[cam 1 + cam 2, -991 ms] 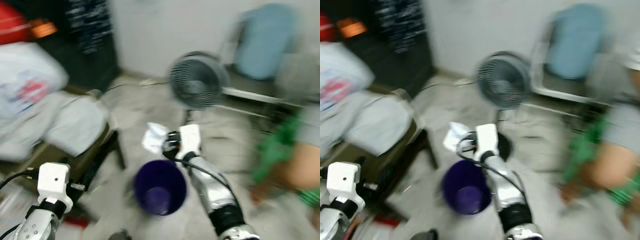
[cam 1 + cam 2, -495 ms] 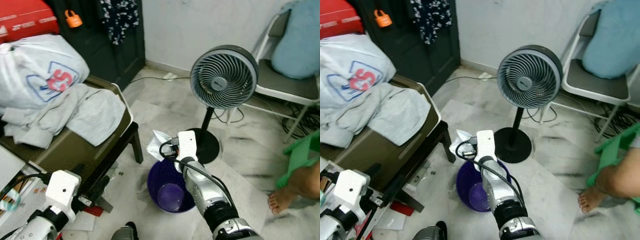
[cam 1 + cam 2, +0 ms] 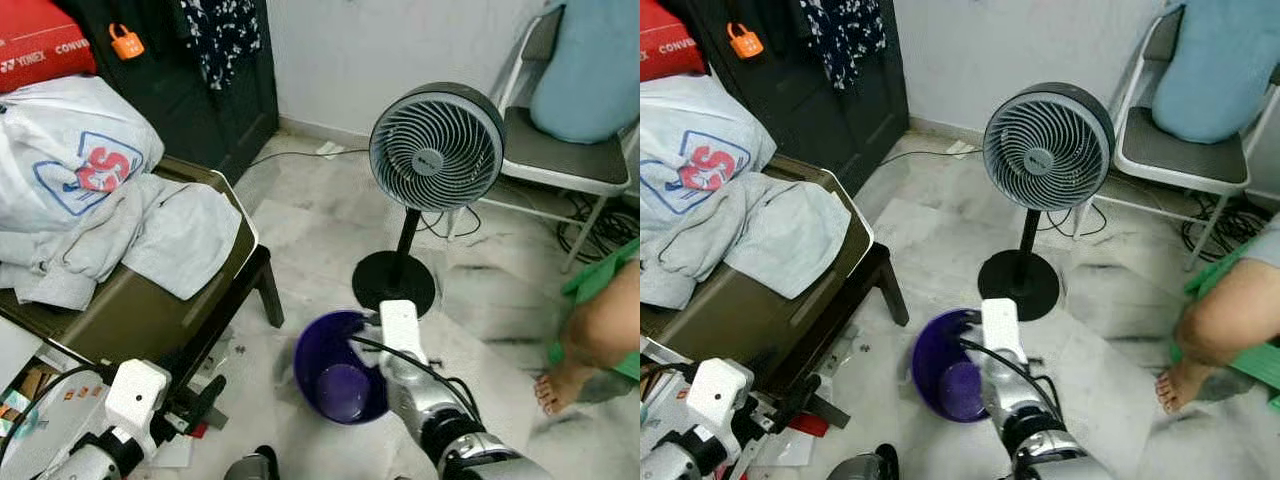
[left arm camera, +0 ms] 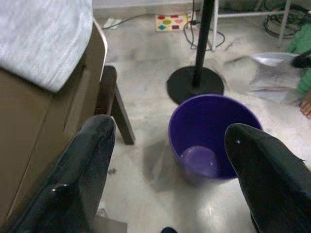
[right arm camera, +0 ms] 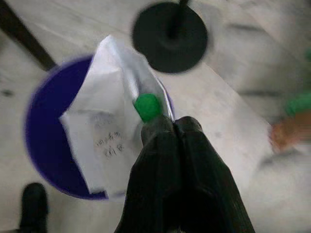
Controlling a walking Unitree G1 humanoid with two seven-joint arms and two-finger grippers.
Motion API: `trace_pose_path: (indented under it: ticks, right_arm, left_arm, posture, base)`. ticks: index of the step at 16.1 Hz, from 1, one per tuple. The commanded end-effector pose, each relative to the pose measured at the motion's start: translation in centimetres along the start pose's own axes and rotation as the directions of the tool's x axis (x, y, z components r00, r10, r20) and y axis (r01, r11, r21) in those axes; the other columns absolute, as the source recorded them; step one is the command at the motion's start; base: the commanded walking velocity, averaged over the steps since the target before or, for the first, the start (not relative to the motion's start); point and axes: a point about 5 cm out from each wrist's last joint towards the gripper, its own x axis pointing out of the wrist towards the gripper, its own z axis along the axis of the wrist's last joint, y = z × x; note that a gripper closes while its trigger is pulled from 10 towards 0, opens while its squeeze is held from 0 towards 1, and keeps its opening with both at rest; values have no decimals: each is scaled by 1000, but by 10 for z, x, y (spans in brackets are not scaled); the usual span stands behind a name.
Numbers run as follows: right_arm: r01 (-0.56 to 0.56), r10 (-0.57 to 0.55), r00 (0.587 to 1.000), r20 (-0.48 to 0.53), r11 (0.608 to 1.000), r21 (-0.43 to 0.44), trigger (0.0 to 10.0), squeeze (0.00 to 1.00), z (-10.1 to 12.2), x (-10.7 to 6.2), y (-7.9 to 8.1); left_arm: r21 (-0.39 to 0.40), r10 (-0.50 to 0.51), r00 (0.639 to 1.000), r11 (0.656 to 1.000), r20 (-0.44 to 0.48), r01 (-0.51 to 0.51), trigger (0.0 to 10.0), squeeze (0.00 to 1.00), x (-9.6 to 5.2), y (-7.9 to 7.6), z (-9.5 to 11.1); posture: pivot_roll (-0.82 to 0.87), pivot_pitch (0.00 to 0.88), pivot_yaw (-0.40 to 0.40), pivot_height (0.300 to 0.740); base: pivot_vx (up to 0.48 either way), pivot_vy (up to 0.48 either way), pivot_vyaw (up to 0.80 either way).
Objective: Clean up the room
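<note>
Your right pincer is clamped on the white wrapper above the purple bin; release off-centre and it could flutter past the rim.

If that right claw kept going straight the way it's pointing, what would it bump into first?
Probably the fan's base: the right claw, shut on a white wrapper, points forward and down, past the bin's rim. Depth is hard to judge.

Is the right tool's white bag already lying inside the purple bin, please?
No, the right tool is pinching the white bag above the purple bin.
</note>
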Motion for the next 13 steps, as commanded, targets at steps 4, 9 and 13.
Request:
trace_pose_path:
  ticks: [4, 9, 13]
  right_arm:
    - [77, -75, 995, -64, 997, 25, 10000, 0, -12, 0, -5]
    - [27, -32, 994, 100, 998, 57, 10000, 0, 21, 1, 0]
    - [5, -14, 980, 200, 999, 47, 10000, 0, 50, 0, 6]
  left_arm:
    - [25, 10, 999, 1000, -32, -9, 10000, 0, -5, 14, -22]
    - [29, 25, 998, 999, -52, -23, 10000, 0, -8, 28, -43]
    - [18, 54, 994, 998, -90, -53, 10000, 0, -9, 40, -64]
  posture:
    - [110, 215, 61, 740]
    - [120, 221, 76, 740]
    - [121, 218, 72, 740]
  base:
    - [0, 0, 0]
    - [0, 0, 0]
    - [0, 0, 0]
